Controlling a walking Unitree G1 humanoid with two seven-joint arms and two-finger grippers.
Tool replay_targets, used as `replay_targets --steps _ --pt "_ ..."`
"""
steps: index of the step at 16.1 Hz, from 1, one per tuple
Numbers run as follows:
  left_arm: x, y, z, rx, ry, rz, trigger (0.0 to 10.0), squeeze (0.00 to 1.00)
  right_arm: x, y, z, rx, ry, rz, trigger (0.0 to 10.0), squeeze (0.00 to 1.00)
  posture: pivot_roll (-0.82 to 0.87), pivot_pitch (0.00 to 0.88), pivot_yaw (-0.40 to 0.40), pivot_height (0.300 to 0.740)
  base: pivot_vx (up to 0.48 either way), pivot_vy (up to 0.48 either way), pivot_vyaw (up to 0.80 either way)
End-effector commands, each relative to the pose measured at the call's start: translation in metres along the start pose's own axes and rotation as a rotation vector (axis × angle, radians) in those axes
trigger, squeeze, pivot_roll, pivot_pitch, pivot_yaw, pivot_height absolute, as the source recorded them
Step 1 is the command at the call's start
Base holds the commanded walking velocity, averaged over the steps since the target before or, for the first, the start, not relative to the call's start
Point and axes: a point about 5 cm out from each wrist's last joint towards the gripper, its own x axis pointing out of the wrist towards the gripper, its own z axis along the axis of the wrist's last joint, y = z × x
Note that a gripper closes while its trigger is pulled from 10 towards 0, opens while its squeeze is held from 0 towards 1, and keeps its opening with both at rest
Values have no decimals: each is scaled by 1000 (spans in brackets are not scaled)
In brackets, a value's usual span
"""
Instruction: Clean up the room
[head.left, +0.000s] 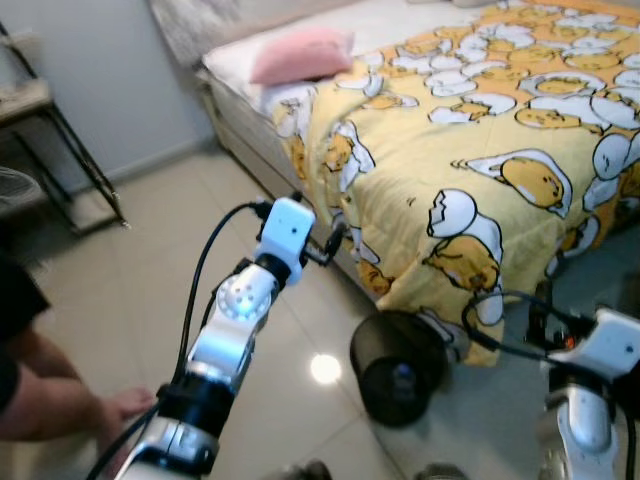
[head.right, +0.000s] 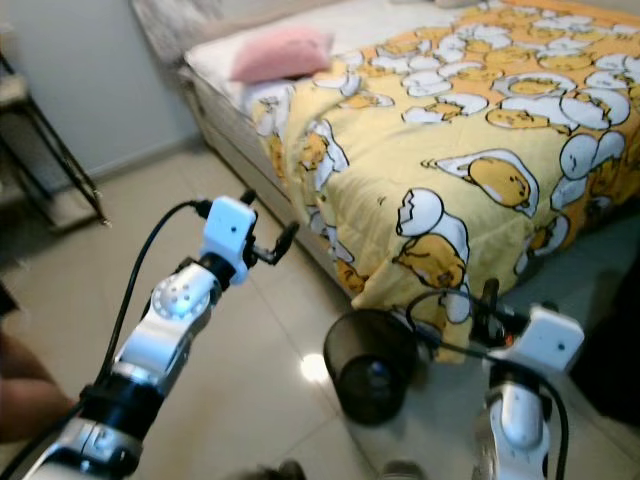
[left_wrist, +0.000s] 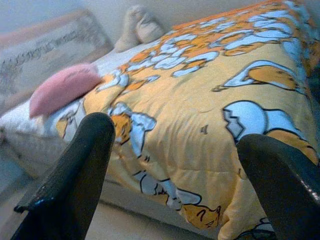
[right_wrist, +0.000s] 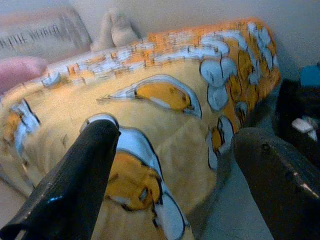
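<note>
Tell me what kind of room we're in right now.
Most likely a bedroom: a bed with a yellow patterned blanket and pink pillow, plus a black wastebasket on the tiled floor.

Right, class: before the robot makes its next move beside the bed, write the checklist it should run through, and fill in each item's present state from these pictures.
1. Left gripper open and holding nothing: ok.
2. Right gripper open and holding nothing: ok.
3. Black bin upright on the floor by the bed corner: ok.
4. Yellow blanket lying fully on the bed: not ok, its corner hangs down to the bin.
5. Person's foot clear of the left arm: not ok, it is close beside it.
6. Bin's contents: cannot tell.
</note>
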Motion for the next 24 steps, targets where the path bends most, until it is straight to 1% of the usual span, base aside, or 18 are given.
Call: replay_targets --steps 1,2,3,4,5,7,8,10,11,14,15,17,18,20,22,23,24 --pt "2 -1 3 11 -13 -13 10000 0 -3 2 -1 -12 13 4 10000 0 -277 0 226 730 0 0 0" --pt "4 -6 -2 -19 0 -19 10000 0 0 5 0 -32 15 23 10000 0 -290 0 231 730 0 0 0" --pt "5 -7 -4 -30 7 -19 10000 0 2 6 1 -37 15 29 10000 0 -292 0 232 730 0 0 0" --pt "5 -11 -10 -98 31 -13 10000 0 6 9 2 -53 27 52 10000 0 -296 0 231 730 0 0 0" --pt "6 -13 -16 -140 58 -11 10000 0 9 9 0 -58 51 62 10000 0 -296 0 227 730 0 0 0" --pt "6 -10 -22 -171 77 15 10000 0 6 6 -3 -78 74 63 10000 0 -295 0 213 730 0 0 0" --pt "5 -11 -20 -164 55 17 10000 0 4 4 -2 -81 65 56 10000 0 -294 0 207 730 0 0 0" --pt "1 -13 -13 -111 -21 8 10000 0 2 2 3 -74 21 37 10000 0 -292 0 191 730 0 0 0" --pt "0 -15 -11 -102 -38 2 10000 0 1 4 6 -95 9 63 10000 0 -293 0 184 730 0 0 0" --pt "3 -21 -17 -96 -1 -51 10000 0 3 8 0 -95 38 81 10000 0 -289 0 190 730 0 0 0" --pt "4 -20 -20 -100 11 -50 10000 0 4 10 -2 -92 43 83 10000 0 -292 0 192 730 0 0 0" --pt "9 -21 -19 -103 5 -54 10000 0 11 14 2 -97 27 94 10000 0 -321 0 180 730 0 0 0" --pt "14 -25 -17 -101 -2 -63 10000 0 16 13 8 -115 7 109 10000 0 -338 0 161 730 0 0 0" --pt "19 -31 -15 -106 1 -69 10000 0 23 9 16 -141 -12 125 10000 0 -342 0 149 730 0 0 0" --pt "20 -40 -18 -96 11 -97 10000 0 31 6 21 -161 -22 136 10000 0 -335 0 141 730 0 0 0" --pt "19 -40 -19 -92 16 -109 10000 0 32 6 20 -159 -21 134 10000 0 -335 0 141 730 0 0 0" --pt "19 -38 -20 -87 19 -114 10000 0 31 7 18 -153 -16 127 10000 0 -317 0 166 730 0 0 0"
